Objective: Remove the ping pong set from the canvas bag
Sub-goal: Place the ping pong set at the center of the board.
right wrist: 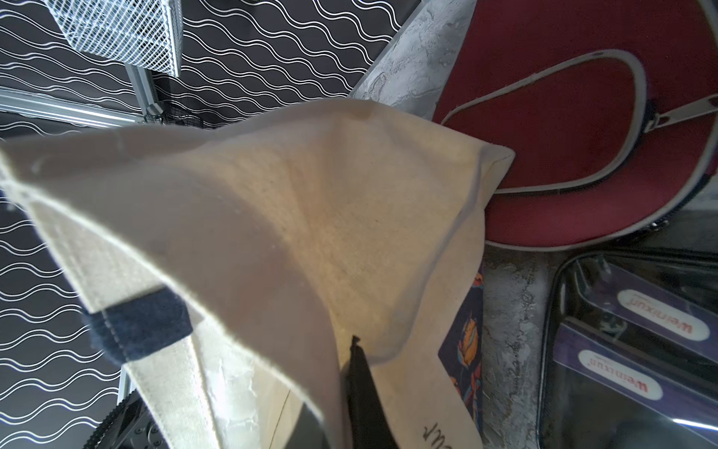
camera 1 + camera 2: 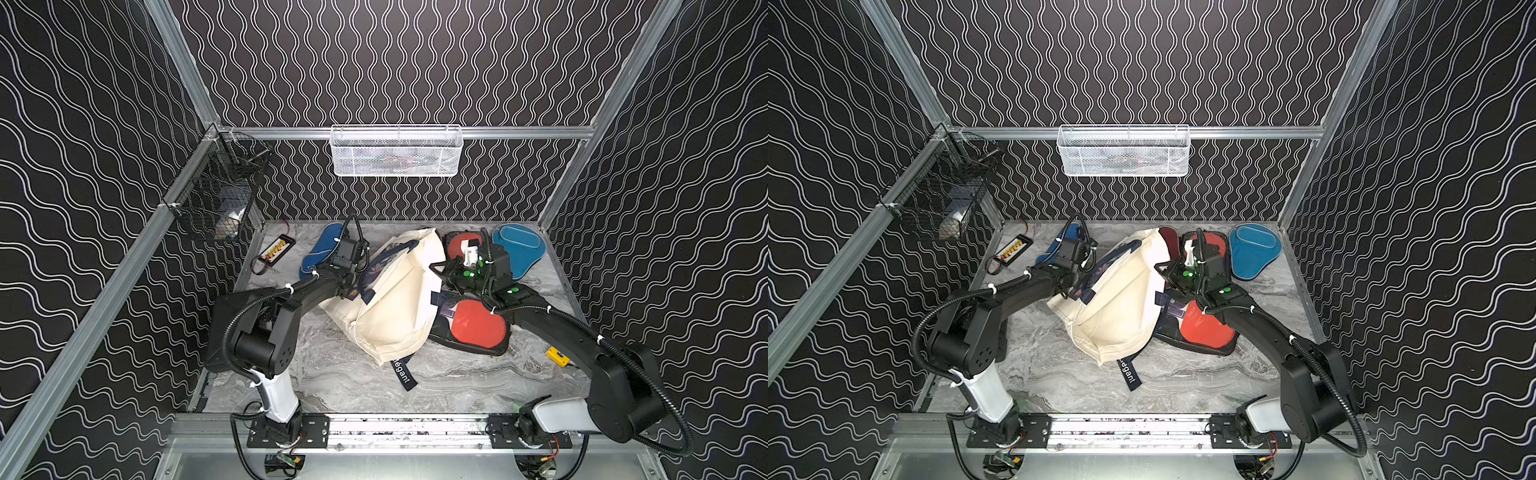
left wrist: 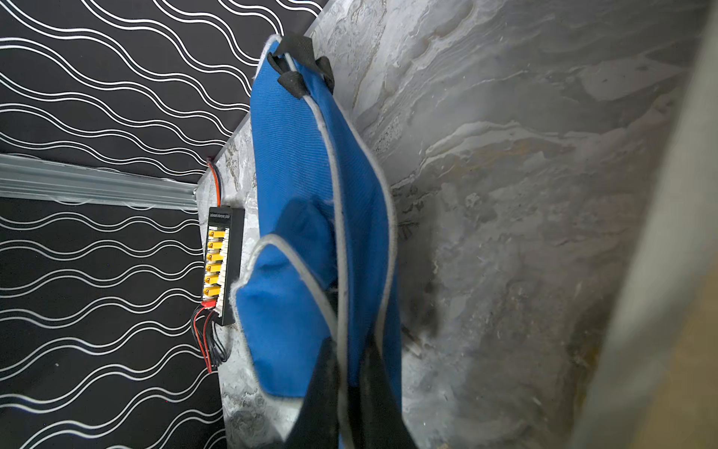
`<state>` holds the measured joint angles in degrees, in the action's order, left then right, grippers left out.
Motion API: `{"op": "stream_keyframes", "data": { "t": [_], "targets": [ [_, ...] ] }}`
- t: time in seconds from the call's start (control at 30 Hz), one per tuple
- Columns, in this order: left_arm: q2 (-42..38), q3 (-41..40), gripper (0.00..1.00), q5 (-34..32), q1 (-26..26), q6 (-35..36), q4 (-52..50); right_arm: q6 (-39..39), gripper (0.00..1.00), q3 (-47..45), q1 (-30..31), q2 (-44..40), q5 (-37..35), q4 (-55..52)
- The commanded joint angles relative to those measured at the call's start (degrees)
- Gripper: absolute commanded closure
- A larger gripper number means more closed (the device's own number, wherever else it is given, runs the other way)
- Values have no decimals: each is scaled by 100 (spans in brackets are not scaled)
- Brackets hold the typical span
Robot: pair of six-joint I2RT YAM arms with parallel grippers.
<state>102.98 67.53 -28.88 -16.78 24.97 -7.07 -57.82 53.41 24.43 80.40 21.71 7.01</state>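
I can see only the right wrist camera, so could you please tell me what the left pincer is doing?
Observer: The left pincer is closed on the blue cover, near the back left of the table.
Operator: Thank you; is anything else already out that I cannot see?
Observer: Yes, a teal cover lies in the back right corner.
Operator: And toward the front edge?
Observer: A printed strap trails out from under the bag.

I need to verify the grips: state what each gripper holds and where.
Left gripper: blue cover, by its piped edge. Right gripper: canvas bag, by fabric near its rim.
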Motion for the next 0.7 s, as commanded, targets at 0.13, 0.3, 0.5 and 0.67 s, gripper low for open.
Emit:
{"op": "stream_keyframes", "data": {
  "t": [0.13,0.3,0.5,0.67],
  "targets": [
    [143,77,100,-47,55,-349,373,109,100,78,10,49,-1,-173],
    [117,65,100,-154,60,-399,438,101,100,56,10,71,-9,-169],
    [145,182,100,-129,190,-568,257,111,100,80,10,64,-27,-192],
    [82,146,98,-132,240,-676,258,106,100,67,10,56,-45,-200]
  ]
}}
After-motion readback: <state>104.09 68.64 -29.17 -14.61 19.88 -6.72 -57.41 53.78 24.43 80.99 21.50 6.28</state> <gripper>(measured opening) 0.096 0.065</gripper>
